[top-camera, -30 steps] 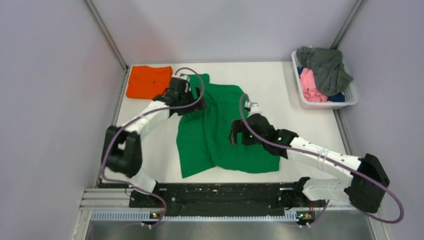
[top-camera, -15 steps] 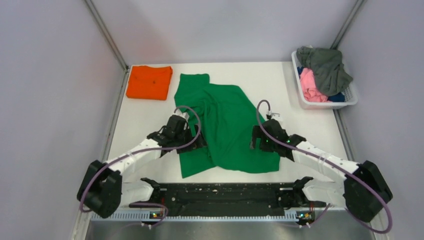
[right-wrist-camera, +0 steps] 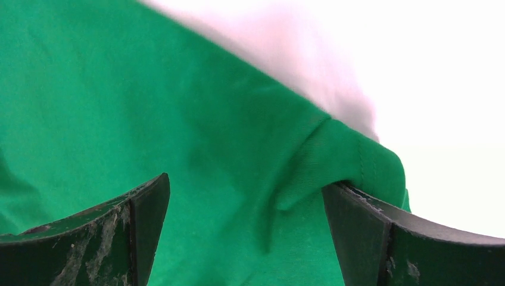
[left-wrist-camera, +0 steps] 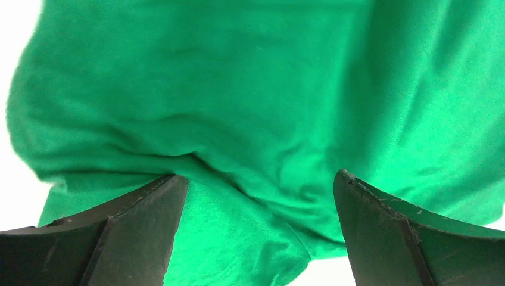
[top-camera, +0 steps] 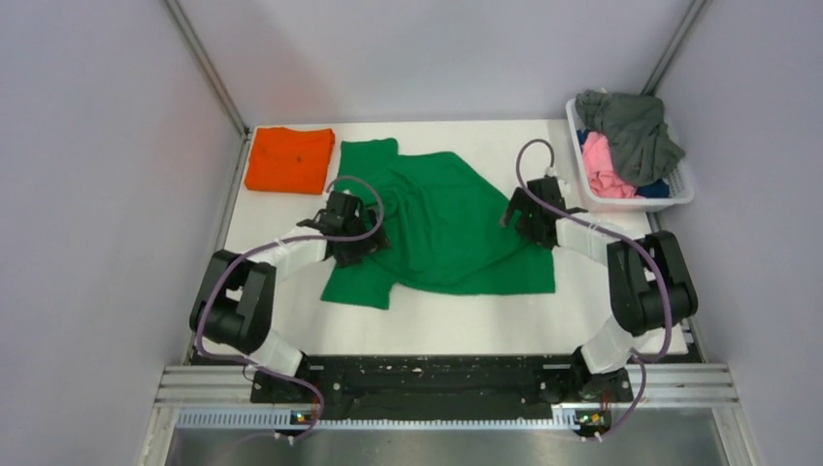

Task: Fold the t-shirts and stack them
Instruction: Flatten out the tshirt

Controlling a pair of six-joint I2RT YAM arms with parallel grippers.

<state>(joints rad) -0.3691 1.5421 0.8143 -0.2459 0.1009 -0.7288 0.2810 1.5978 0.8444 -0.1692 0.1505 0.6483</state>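
We see the green t-shirt [top-camera: 442, 228] spread, rumpled, across the middle of the white table [top-camera: 466, 316], one corner trailing toward 7 o'clock. The left arm [top-camera: 281, 254] reaches to the shirt's 9 o'clock edge. Its jaws stand wide apart over bunched green cloth, with nothing pinched between them. The right arm [top-camera: 592, 233] reaches to the shirt's 3 o'clock edge. Its jaws are spread just as wide, low over a hemmed fold [right-wrist-camera: 351, 158] of the shirt, which runs up to one of them; whether it touches we cannot tell. The orange t-shirt [top-camera: 289, 158] lies folded flat in the table's 10 o'clock corner, just beside the green one. At 2 o'clock the white basket [top-camera: 636, 204] holds a grey tee [top-camera: 631, 126], a pink one [top-camera: 602, 167] and a bit of blue cloth [top-camera: 658, 188].
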